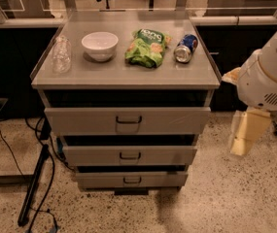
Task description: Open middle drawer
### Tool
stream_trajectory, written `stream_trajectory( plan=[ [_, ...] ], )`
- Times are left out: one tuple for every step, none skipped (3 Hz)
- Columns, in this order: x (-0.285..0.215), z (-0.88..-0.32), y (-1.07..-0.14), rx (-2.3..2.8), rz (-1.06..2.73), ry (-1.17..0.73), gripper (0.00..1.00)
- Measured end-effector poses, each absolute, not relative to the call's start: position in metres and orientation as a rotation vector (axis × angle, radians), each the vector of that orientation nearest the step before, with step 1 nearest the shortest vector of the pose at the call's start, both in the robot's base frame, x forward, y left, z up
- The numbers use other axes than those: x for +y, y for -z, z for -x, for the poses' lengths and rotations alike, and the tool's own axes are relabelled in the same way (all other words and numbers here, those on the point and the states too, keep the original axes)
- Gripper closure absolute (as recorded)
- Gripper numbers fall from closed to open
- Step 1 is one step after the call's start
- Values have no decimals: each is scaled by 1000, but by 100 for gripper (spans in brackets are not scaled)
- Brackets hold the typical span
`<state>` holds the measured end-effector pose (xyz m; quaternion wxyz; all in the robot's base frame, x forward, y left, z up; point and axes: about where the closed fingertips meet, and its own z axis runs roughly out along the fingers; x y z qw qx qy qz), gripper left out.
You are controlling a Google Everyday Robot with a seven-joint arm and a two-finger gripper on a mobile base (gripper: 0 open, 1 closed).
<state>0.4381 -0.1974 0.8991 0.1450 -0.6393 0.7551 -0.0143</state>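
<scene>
The middle drawer (129, 155) is the grey mid-sized front of three in a grey cabinet, with a small dark bar handle (129, 156) at its centre. Its front sits pushed in, between the wider top drawer (127, 120) and the narrower bottom drawer (131, 179). My gripper (244, 134) is the cream part hanging down from the white arm joint (268, 81) at the right. It is beside the cabinet's right side, a little higher than the cabinet top, and touches nothing.
On the cabinet top (123, 74) stand a clear bottle (61, 55), a white bowl (99, 45), a green chip bag (147, 46) and a blue can on its side (185, 48). A black stand and cables (33, 188) lie on the speckled floor at the left.
</scene>
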Motion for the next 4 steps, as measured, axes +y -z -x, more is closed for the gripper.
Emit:
stream_trajectory(
  plan=[
    [-171,-430,-843,2137,1891,-74,0],
    [-158,-433,-808,2126,1928,-134,0],
    [-158,-433,-806,2127,1928,-136,0],
    [-151,-429,-793,2136,1929,-175,0]
  ],
)
